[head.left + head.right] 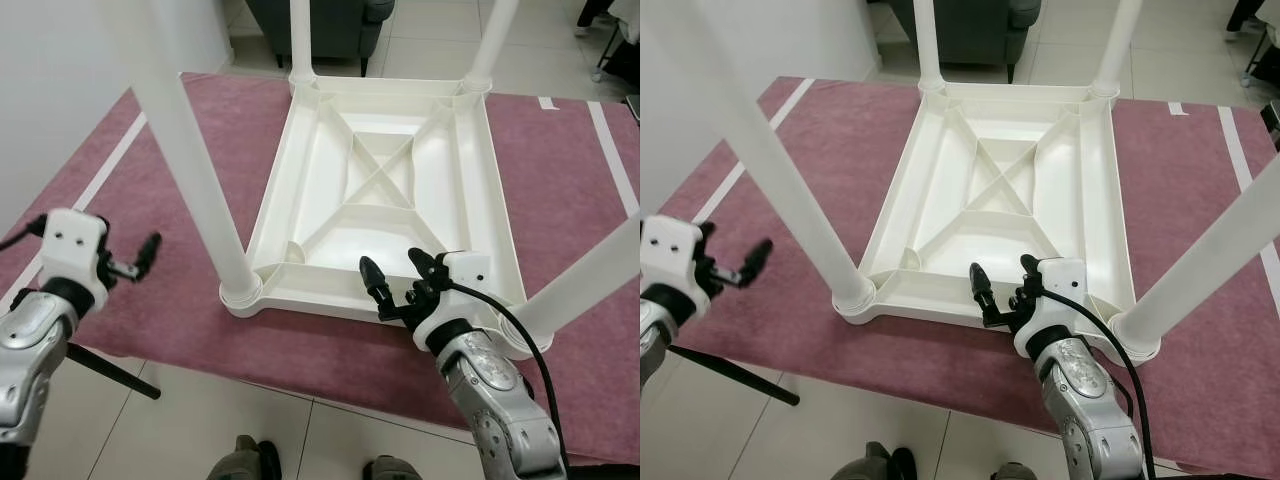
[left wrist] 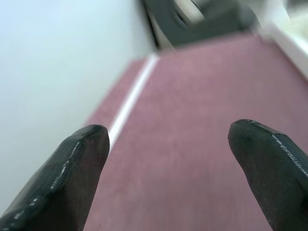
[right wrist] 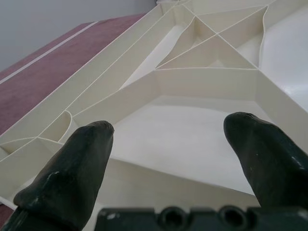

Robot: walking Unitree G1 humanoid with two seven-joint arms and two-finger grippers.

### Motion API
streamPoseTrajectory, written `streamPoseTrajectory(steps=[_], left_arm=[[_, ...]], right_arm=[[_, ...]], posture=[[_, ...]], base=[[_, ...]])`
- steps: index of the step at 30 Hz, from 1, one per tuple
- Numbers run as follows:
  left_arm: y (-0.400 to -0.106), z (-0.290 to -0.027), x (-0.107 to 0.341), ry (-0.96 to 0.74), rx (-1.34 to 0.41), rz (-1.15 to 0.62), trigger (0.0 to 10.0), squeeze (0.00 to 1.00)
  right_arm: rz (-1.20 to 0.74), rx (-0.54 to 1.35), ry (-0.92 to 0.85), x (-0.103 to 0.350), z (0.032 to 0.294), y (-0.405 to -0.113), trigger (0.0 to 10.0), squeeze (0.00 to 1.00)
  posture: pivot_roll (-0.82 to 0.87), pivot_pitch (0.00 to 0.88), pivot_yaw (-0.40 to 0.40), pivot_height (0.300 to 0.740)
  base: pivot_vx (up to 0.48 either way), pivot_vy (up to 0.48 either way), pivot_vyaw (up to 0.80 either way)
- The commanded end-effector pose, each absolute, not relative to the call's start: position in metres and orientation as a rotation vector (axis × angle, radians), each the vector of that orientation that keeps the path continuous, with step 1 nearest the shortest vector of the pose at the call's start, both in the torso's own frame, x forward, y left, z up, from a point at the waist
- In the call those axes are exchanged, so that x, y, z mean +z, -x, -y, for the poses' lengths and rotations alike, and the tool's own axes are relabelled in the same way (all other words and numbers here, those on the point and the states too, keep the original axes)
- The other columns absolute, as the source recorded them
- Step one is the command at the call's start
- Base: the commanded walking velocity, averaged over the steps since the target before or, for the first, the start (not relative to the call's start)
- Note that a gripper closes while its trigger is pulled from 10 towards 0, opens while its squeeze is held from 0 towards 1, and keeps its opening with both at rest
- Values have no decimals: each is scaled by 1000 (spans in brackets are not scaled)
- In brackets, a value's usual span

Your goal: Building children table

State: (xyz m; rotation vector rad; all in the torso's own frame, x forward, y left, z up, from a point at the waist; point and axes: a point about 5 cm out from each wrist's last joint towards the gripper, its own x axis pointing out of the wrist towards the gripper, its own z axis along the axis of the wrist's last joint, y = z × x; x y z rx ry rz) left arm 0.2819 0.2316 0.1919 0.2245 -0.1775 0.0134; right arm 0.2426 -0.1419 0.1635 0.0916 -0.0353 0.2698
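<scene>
Head views show the table (image 1: 385,180) lying upside down on the rug (image 1: 160,190), its ribbed underside facing up and all four legs (image 1: 195,160) standing in their corner sockets, so I judge the build nearly done, with seating or flipping left. My right gripper (image 1: 393,276) hovers at the near rim, between the two near legs, fingers spread wide and holding nothing; the right wrist view looks straight between its fingertips (image 3: 72,173) into the ribbed tray, which suggests I am lined up to take that edge. My left gripper (image 1: 140,258) hangs over bare rug, well apart from the near left leg, likewise open and empty, its fingertips (image 2: 62,173) framing only rug and a white stripe. That leg stands between my left gripper and the tray. A dark armchair (image 1: 320,25) sits beyond the far end, and a thin black rod (image 1: 110,372) slants across the tiles near my feet (image 1: 245,460).
</scene>
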Motion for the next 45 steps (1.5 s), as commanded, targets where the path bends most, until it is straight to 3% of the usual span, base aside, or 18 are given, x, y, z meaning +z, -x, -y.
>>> streamPoseTrajectory(steps=[1, 3, 9, 24, 41, 45], left_arm=[[-282, -223, 182, -247, 38, 168, 10000, 0], [-281, -197, 161, -205, -40, 132, 10000, 0], [-280, -163, 130, -156, -170, 72, 10000, 0], [-293, -163, 137, -218, -125, 97, 10000, 0], [-306, -158, 135, -183, -103, 70, 10000, 0], [-310, -153, 136, -140, -109, 58, 10000, 0]], right_arm=[[34, 263, -99, 161, 140, -244, 10000, 0], [46, 233, -116, 160, 140, -248, 10000, 0], [59, 179, -109, 155, 144, -255, 10000, 0], [85, 31, 4, 155, 169, -284, 10000, 0], [93, 45, -15, 149, 158, -281, 10000, 0], [83, 40, -6, 148, 158, -281, 10000, 0]], posture=[[-56, 109, 88, 740], [-59, 105, 91, 740], [-67, 102, 95, 740], [-55, 91, 96, 740], [-67, 98, 103, 740], [-74, 98, 107, 740]], base=[[0, 0, 0], [0, 0, 0], [0, 0, 0], [0, 0, 0], [0, 341, 0], [0, 0, -705]])
